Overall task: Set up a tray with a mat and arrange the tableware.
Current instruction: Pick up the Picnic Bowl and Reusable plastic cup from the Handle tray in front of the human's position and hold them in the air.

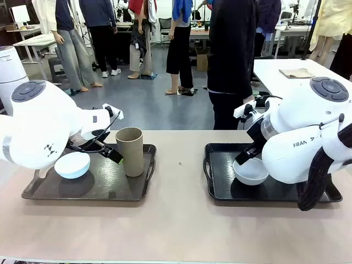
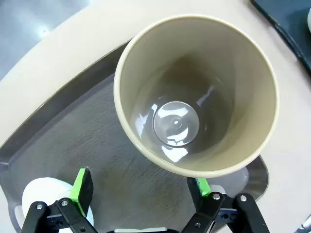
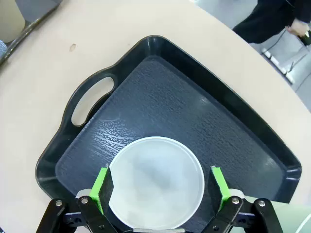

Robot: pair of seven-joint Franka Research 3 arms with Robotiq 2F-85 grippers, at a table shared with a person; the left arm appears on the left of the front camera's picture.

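A tan-brown cup (image 1: 130, 151) stands upright on the left tray (image 1: 38, 193), which has no mat in it. My left gripper (image 1: 115, 155) is open just beside the cup, whose mouth (image 2: 197, 92) rises past the green pads (image 2: 82, 184). A pale blue bowl (image 1: 72, 165) sits at the tray's left. On the right tray (image 1: 217, 195), with its dark floor (image 3: 194, 111), lies a white bowl (image 1: 251, 171). My right gripper (image 3: 160, 189) hangs open astride this white bowl (image 3: 155, 182), one pad (image 3: 103, 187) by each side. A pale green shape (image 3: 289, 211) shows in the corner.
A person in black (image 1: 231, 55) stands at the table's far edge behind the right tray. The tan tabletop (image 1: 179, 220) lies bare between and in front of the trays. The right tray's handle hole (image 3: 92, 99) faces the table's middle.
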